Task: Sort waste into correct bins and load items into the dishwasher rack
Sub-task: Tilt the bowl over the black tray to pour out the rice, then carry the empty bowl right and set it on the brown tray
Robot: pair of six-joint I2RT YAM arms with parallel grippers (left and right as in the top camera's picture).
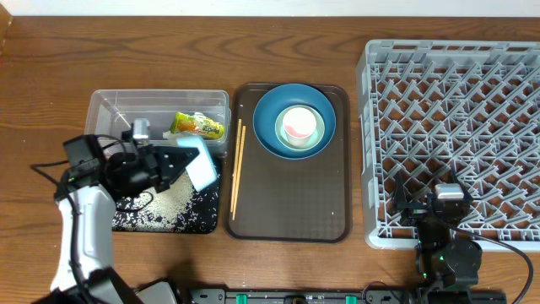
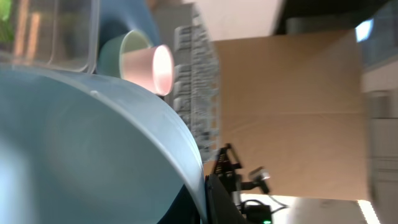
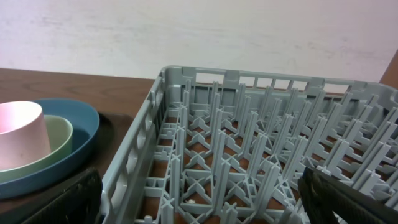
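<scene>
Left pincer (image 1: 186, 160) clamped on small bowl (image 1: 201, 165): smooth, light blue, tipped steeply. Directly below it is the black tray (image 1: 120, 225), with rice (image 1: 173, 199) scattered loose across it. Just behind is the clear tub (image 1: 108, 105), a crinkled yellow-green wrapper (image 1: 198, 127) inside. To its right, the chopsticks (image 1: 236, 169) lie at the brown tray's (image 1: 291, 207) left edge, long axis front-to-back. Beyond them the blue bowl (image 1: 266, 118) holds the green bowl (image 1: 305, 142), with the pink cup (image 1: 297, 124) nested inside. The rack (image 1: 456, 93), a grey peg lattice, is far right and well apart. Right pincer (image 3: 202, 202), jaws wide and empty, sits at the rack's front edge, so it's the nearer arm. Likely next: small bowl goes right, across the brown tray.
</scene>
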